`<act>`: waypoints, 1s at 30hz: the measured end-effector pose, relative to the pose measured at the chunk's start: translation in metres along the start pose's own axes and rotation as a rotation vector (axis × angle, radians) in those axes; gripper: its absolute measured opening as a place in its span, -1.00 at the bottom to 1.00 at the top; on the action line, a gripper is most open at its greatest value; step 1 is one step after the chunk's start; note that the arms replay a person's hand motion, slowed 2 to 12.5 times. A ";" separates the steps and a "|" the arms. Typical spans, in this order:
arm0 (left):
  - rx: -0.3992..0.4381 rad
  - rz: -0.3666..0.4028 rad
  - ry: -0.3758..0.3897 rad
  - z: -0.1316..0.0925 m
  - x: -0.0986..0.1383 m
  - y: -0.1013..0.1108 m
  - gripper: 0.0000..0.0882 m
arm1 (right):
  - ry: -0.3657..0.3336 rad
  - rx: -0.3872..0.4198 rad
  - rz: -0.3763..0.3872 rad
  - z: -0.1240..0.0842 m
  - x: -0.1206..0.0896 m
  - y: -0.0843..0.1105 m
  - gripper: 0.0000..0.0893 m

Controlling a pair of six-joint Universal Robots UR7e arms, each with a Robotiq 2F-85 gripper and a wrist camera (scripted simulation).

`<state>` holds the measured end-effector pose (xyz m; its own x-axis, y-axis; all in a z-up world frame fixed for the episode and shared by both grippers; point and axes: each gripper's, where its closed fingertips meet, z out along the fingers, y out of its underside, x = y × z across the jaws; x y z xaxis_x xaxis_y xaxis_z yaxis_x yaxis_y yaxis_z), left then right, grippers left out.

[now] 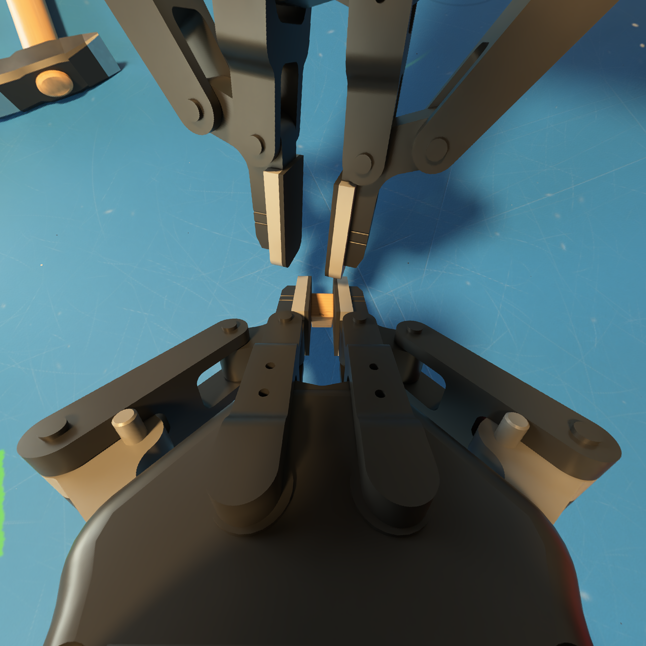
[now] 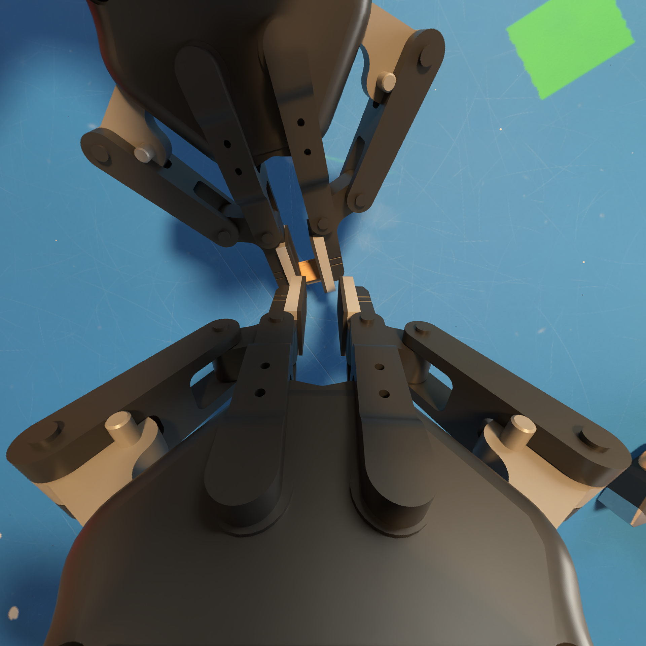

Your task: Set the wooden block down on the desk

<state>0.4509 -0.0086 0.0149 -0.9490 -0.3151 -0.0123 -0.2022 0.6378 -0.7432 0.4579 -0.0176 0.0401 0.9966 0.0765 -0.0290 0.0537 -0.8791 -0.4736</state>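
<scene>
Left gripper (image 1: 322, 290) clamped narrow on the wooden block (image 1: 321, 307), pads touching both its sides, above the blue desk (image 1: 140, 279). Right gripper (image 2: 321, 290) tip to tip opposite at 12 o'clock, fingers a little parted, holding nothing. Hammer (image 1: 52, 70) lying at 10 o'clock in the left wrist view. Green tape patch (image 2: 569, 45) at 1 o'clock in the right wrist view.
</scene>
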 end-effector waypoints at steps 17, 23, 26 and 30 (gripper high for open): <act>0.000 -0.001 0.000 0.000 0.000 0.000 -0.76 | 0.006 -0.008 -0.014 -0.001 0.000 0.000 -0.60; 0.000 -0.001 0.000 0.000 0.000 0.000 -0.76 | 0.008 -0.003 -0.018 -0.001 -0.001 -0.002 -0.58; 0.000 -0.001 0.000 0.000 0.000 0.000 -0.76 | 0.008 0.000 -0.019 -0.001 -0.001 -0.002 -0.58; 0.000 -0.002 0.001 0.000 0.000 0.000 -0.76 | 0.009 0.001 -0.020 -0.002 -0.001 -0.003 -0.59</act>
<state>0.4510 -0.0088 0.0145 -0.9489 -0.3155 -0.0104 -0.2039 0.6376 -0.7429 0.4566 -0.0160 0.0430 0.9959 0.0902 -0.0116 0.0739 -0.8769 -0.4749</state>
